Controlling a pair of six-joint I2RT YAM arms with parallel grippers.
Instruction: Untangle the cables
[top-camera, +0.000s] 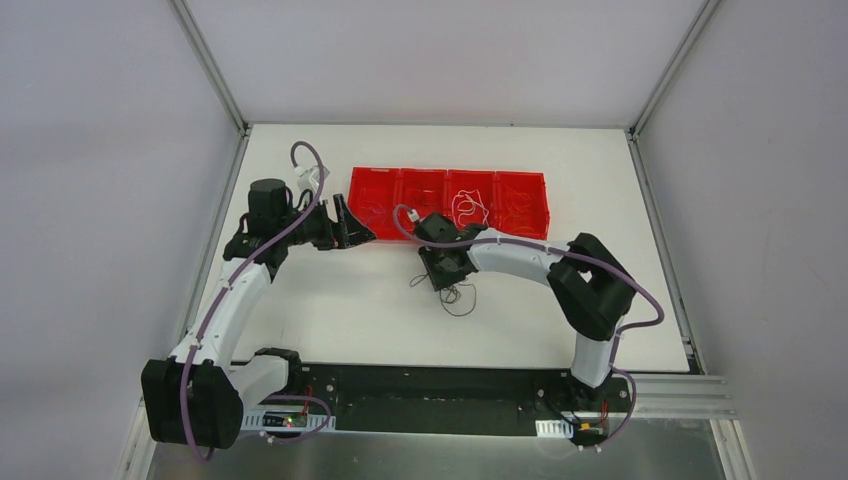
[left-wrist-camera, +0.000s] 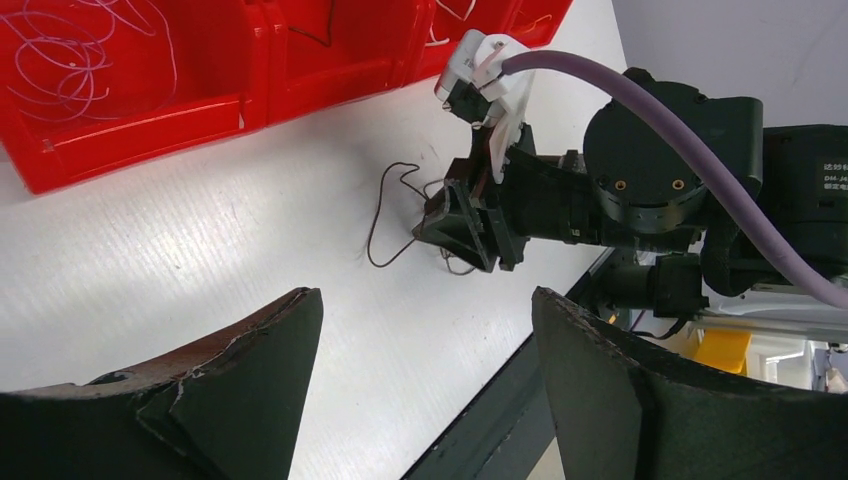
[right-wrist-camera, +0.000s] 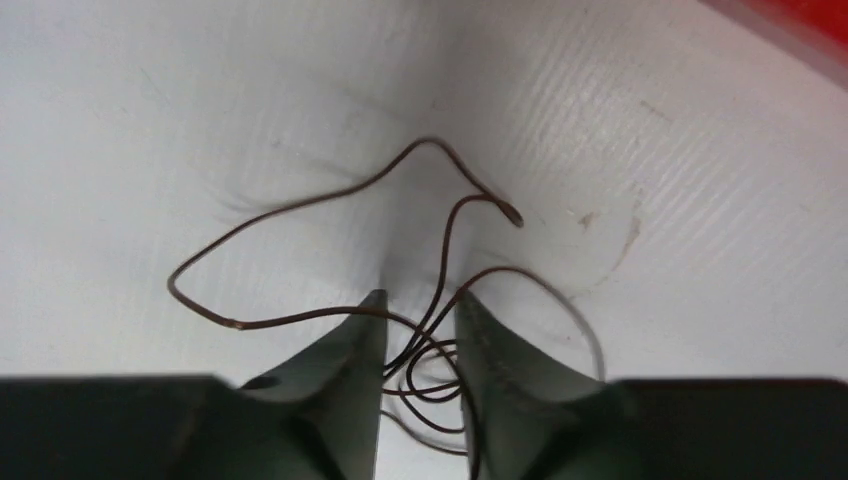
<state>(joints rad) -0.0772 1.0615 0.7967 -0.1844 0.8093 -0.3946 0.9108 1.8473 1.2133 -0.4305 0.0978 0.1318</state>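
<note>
Right wrist: narrowly parted right fingers are straddling the cables, loops spreading toward eleven o'clock; left wrist: left fingers are gaping wide.

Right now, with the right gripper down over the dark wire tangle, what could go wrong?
1. Several strands of the dark wire tangle pass between the narrowly parted fingers of the right gripper. Closing might pinch more than one strand and tighten the knot.
2. The left gripper hangs open near the red tray and holds nothing, so a pull by the right arm would probably drag the whole tangle along instead of loosening it.
</note>
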